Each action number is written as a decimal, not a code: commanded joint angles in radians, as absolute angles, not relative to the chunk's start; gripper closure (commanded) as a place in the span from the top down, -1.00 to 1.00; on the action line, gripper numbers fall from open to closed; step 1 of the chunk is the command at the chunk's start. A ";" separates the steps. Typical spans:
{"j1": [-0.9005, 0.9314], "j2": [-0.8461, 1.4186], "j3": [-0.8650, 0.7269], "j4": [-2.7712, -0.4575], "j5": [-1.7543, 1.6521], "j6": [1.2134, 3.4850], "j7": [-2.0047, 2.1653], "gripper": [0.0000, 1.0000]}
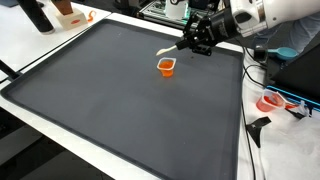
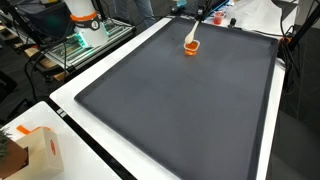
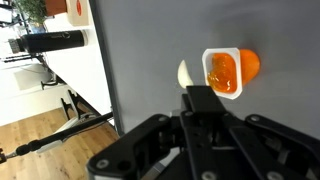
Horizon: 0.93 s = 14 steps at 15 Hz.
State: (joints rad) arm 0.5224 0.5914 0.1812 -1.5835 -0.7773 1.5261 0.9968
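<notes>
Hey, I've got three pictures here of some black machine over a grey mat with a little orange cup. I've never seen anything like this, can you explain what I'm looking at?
This is a single robot arm, steered by a person, with a two-finger gripper at its end. Two of the pictures come from cameras standing outside the robot, looking at the scene from different places. The third comes from a camera on the wrist, so the black gripper fills its lower part. A small orange cup with a white rim stands on a dark grey mat. The gripper is shut on a small white thing, seemingly a spoon. Its tip is close beside the cup, but I cannot tell whether they touch.
</notes>
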 commanded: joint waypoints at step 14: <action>0.461 0.545 0.190 -1.582 -0.715 1.605 0.899 -0.94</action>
State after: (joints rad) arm 0.4930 0.5836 0.1772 -1.5615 -0.7638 1.5642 0.9441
